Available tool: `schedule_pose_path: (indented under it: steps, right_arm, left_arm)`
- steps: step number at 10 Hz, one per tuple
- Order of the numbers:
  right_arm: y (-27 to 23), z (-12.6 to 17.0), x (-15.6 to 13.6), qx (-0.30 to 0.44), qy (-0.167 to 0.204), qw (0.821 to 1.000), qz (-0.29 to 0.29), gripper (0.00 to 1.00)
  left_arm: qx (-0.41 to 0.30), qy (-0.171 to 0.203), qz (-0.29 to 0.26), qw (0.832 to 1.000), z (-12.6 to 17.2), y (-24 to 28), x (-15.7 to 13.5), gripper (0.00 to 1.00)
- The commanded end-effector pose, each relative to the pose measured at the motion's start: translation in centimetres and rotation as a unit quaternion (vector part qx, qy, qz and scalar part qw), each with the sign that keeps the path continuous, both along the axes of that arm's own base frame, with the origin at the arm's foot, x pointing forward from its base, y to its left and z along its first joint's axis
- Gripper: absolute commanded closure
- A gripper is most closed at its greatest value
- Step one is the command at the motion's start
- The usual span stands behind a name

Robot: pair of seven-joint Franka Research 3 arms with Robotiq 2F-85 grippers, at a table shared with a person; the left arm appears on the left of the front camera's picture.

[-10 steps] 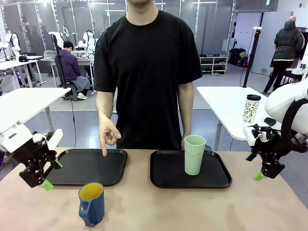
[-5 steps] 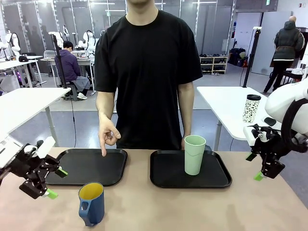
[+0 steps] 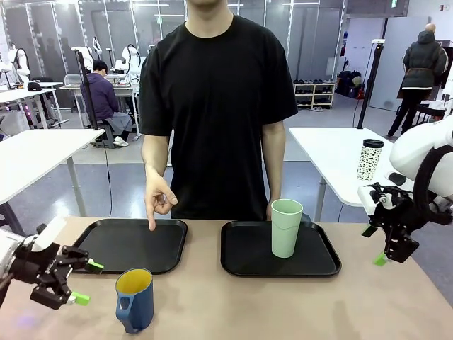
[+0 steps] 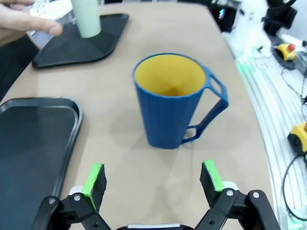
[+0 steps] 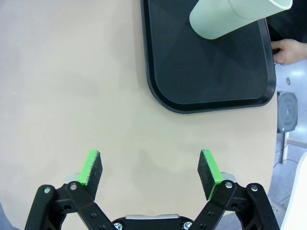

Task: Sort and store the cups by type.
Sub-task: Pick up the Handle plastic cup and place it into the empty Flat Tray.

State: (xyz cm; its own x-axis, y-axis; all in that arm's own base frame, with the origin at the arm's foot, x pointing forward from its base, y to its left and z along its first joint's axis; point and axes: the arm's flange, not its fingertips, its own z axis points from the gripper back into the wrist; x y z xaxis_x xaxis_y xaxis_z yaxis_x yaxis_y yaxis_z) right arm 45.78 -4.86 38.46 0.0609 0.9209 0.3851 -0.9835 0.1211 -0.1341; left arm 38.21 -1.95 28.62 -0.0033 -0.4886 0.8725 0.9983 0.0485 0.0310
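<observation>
Now, front view: two cups and two black trays (image 3: 131,244). The blue mug (image 3: 134,299) stands on bare table (image 3: 233,304) at lower left, the green tumbler (image 3: 286,227) on the right tray (image 3: 248,258). Left gripper (image 3: 87,282) and right gripper (image 3: 374,245) both gape empty; the left has dropped lower than before. Left wrist view: mug centered beyond the fingers (image 4: 96,179). Right wrist view: tumbler at upper right.

robotics lab: robot arms (image 3: 131,57) at worktables (image 3: 32,152)

two black plastic trays (image 3: 120,248) (image 3: 244,256), one tall mint-green plastic tumbler (image 3: 286,228), one dark blue yellow-lined handled mug (image 3: 136,303), one white speckled lidded travel cup (image 3: 369,160).
</observation>
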Motion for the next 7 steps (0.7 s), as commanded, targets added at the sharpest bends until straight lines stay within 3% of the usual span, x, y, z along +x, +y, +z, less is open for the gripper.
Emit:
schedule_pose_path:
  steps: [1,4,5,6,7]
  right_arm:
    - [0.0,0.0,-0.1,-0.004,-0.001,1.0,0.002,0.0]
    - [0.0,0.0,-0.1,-0.004,-0.001,1.0,0.002,0.0]
    - [0.0,0.0,-0.1,-0.004,-0.001,1.0,0.002,0.0]
    - [0.0,0.0,-0.1,-0.004,-0.001,1.0,0.002,0.0]
    - [0.0,0.0,-0.1,-0.004,-0.001,1.0,0.002,0.0]
  left_arm:
    - [-0.047,0.006,-0.027,0.999,-1.6,0.3,0.1,0.0]
    - [-0.086,0.016,-0.028,0.996,-2.7,-0.1,0.6,0.0]
    - [-0.091,-0.003,0.019,0.996,-2.6,0.1,1.3,0.0]
    - [-0.068,0.029,-0.035,0.997,-2.4,0.0,-0.7,0.0]
    - [-0.068,0.029,-0.035,0.997,-2.4,0.0,-0.7,0.0]
